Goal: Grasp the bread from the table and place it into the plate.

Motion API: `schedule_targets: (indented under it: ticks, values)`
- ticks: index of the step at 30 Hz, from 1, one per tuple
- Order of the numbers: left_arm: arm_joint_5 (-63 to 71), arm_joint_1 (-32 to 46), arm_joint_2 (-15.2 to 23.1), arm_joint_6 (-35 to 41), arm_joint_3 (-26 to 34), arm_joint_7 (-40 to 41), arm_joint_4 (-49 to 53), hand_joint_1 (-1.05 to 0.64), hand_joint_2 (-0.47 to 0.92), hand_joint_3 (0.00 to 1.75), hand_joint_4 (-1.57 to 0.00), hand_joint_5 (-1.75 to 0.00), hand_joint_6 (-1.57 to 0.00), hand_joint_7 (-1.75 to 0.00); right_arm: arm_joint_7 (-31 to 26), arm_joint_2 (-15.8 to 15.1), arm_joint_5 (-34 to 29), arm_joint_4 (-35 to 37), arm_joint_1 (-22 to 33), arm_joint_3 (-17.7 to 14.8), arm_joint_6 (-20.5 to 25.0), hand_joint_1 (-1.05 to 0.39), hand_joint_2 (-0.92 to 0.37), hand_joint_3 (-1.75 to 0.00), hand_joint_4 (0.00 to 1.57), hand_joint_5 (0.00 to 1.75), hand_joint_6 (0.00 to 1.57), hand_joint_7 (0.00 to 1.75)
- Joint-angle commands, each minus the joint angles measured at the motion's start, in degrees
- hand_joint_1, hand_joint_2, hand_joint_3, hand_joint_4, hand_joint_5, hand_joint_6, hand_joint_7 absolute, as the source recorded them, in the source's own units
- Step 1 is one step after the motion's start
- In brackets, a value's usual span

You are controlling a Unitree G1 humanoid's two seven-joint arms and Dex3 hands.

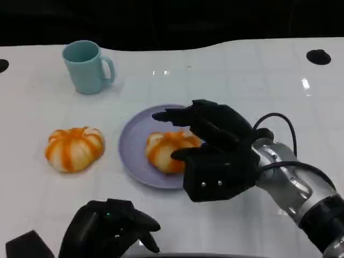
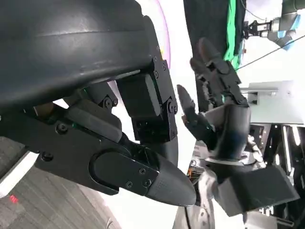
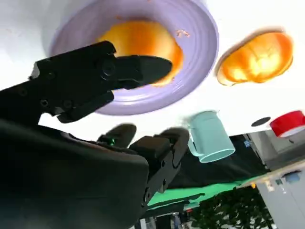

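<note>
An orange-striped bread (image 1: 167, 150) lies on the lavender plate (image 1: 131, 142) at the table's middle. My right hand (image 1: 215, 153) hovers over the plate's right side, its fingers spread above this bread and holding nothing. The right wrist view has the same bread (image 3: 143, 45) resting on the plate (image 3: 202, 47), with one finger (image 3: 138, 69) stretched over it. A second, similar bread (image 1: 74, 149) sits on the table left of the plate, also the bread (image 3: 257, 57) beyond the plate's rim. My left hand (image 1: 110, 228) hovers at the near edge, fingers loosely bent and apart, empty.
A teal mug (image 1: 87, 66) stands at the back left, handle to the right. Small black holes (image 1: 319, 56) mark the table's far right and far left edges. A red object (image 3: 288, 123) lies off beyond the mug. The left wrist view has my right hand (image 2: 219, 105) beyond my left hand (image 2: 119, 119).
</note>
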Motion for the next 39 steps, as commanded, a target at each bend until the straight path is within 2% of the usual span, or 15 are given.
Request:
schedule_targets:
  ticks: [1, 5, 8, 14, 17, 21, 23, 26, 27, 29, 31, 35, 37, 39]
  values:
    - [-0.2, 0.7, 0.3, 0.3, 0.2, 0.7, -0.9, -0.97, 0.92, 0.01, -1.07, -1.10, -1.37, -0.32, 1.6, -1.3, 0.6, -4.6, 2.2, -0.2, 0.7, -0.68, -0.92, -0.37, 0.00, 0.33, 0.22, 0.00]
    - [0.0, 0.8, 0.1, -0.4, 0.4, 0.8, -0.6, -0.96, 0.92, 0.01, -1.07, -1.09, -1.36, -0.32, 1.0, -2.0, 1.1, -7.4, 4.6, -0.6, -0.8, -0.67, -0.92, -0.37, 0.02, 0.39, 0.24, 0.01]
    - [0.1, 0.9, 0.0, -1.3, 0.5, 0.7, -0.2, -0.95, 0.92, 0.02, -1.07, -1.09, -1.35, -0.32, 2.2, -3.7, 2.4, -11.7, 7.3, -1.5, -1.3, -0.66, -0.92, -0.38, 0.04, 0.43, 0.25, 0.02]
    - [-0.3, 1.0, 0.2, -0.2, 0.3, 0.7, -1.1, -0.96, 0.92, 0.03, -1.07, -1.09, -1.36, -0.32, 2.7, -6.6, 6.3, -18.4, 13.2, -4.5, -4.4, -0.60, -0.92, -0.34, 0.04, 0.71, 0.36, 0.07]
    - [0.0, 1.1, 0.3, -0.2, 0.4, 1.0, -1.2, -0.96, 0.92, 0.03, -1.08, -1.09, -1.36, -0.31, 2.1, -6.8, 9.8, -21.6, 17.5, -6.7, -6.8, -0.54, -0.92, -0.27, 0.19, 0.80, 0.50, 0.13]
    - [-0.5, 1.4, 0.4, 0.8, 0.2, 0.6, -1.7, -0.96, 0.92, 0.02, -1.09, -1.08, -1.37, -0.31, 1.2, -5.3, 16.5, -24.6, 23.7, -10.2, -10.7, -0.42, -0.92, -0.17, 0.47, 0.90, 0.67, 0.21]
    - [-0.9, 1.4, 0.3, 0.8, 0.2, 0.1, -1.6, -0.95, 0.92, 0.02, -1.09, -1.08, -1.37, -0.30, 1.9, -4.9, 20.1, -25.7, 26.1, -11.6, -11.8, -0.38, -0.92, -0.18, 0.52, 0.94, 0.72, 0.24]
    - [-1.3, 1.5, 0.4, 1.3, 0.1, 0.0, -1.9, -0.95, 0.92, 0.01, -1.09, -1.07, -1.38, -0.29, 4.7, -5.0, 26.0, -28.3, 29.3, -13.4, -11.8, -0.28, -0.91, -0.24, 0.51, 1.22, 0.74, 0.44]
    - [-1.2, 1.5, 0.4, 1.4, 0.1, 0.2, -2.1, -0.95, 0.92, 0.01, -1.10, -1.06, -1.38, -0.29, 5.6, -5.5, 27.3, -29.3, 30.3, -13.9, -11.9, -0.25, -0.90, -0.28, 0.52, 1.27, 0.72, 0.55]
    - [-1.2, 1.5, 0.5, 1.8, 0.0, 0.3, -2.3, -0.96, 0.92, 0.01, -1.10, -1.06, -1.39, -0.28, 7.1, -6.4, 28.9, -30.5, 32.0, -14.9, -12.7, -0.17, -0.69, -0.70, 0.56, 1.36, 0.70, 0.75]
    - [-1.2, 1.5, 0.6, 2.0, 0.0, 0.4, -2.4, -0.96, 0.91, 0.00, -1.10, -1.06, -1.39, -0.28, 8.2, -7.2, 29.9, -30.9, 33.5, -16.0, -14.3, -0.11, -0.55, -0.99, 0.60, 1.41, 0.73, 0.86]
    - [-1.4, 1.4, 0.6, 2.3, 0.1, 0.3, -2.3, -0.96, 0.92, 0.00, -1.11, -1.05, -1.40, -0.26, 9.8, -8.8, 31.2, -31.8, 36.5, -18.1, -16.0, -0.06, -0.42, -1.33, 0.77, 1.54, 0.83, 1.14]
    - [-1.2, 1.3, 0.6, 1.7, 0.2, 0.2, -2.0, -0.96, 0.92, 0.00, -1.11, -1.05, -1.40, -0.26, 10.6, -9.6, 31.6, -32.3, 37.9, -19.0, -16.7, -0.04, -0.37, -1.44, 0.83, 1.64, 0.86, 1.27]
    - [-1.4, 1.3, 0.7, 1.9, 0.2, 0.1, -2.0, -0.96, 0.92, 0.01, -1.11, -1.05, -1.40, -0.25, 11.4, -10.2, 32.2, -33.0, 39.6, -19.8, -17.1, -0.07, -0.34, -1.47, 0.87, 1.72, 0.84, 1.35]
